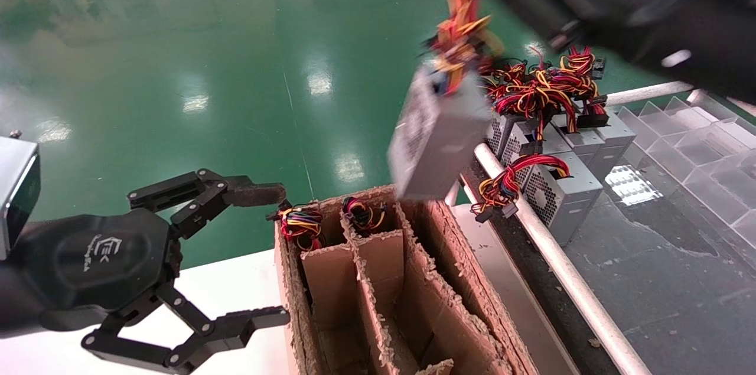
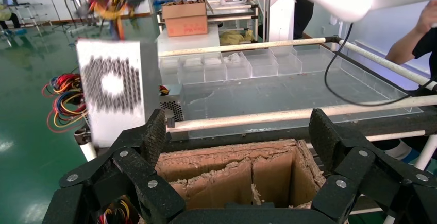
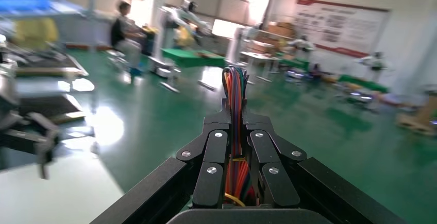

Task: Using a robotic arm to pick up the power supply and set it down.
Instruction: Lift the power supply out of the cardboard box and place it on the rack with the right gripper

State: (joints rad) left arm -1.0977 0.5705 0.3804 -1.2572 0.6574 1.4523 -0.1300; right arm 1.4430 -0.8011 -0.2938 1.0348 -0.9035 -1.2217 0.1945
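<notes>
The right gripper is pinching the wires of a supply, its fingers pressed together on the bundle, so the grey box is hanging below by its leads alone. The supply is dangling in the air, tilted, above the far right corner of the box and just beside the rail of the conveyor. Holding it by the wires was probably the only grip available, since the case sat deep in a narrow cardboard cell and the leads stuck out at the top.

Other supplies are standing together on the conveyor with their wires tangled above them, which suggests that is where this one is going. Two more wire bundles are showing in the box's far cells.

The left gripper is hovering near the box's left side with fingers spread wide, gripping nothing. It appears parked there out of the carrying path.
</notes>
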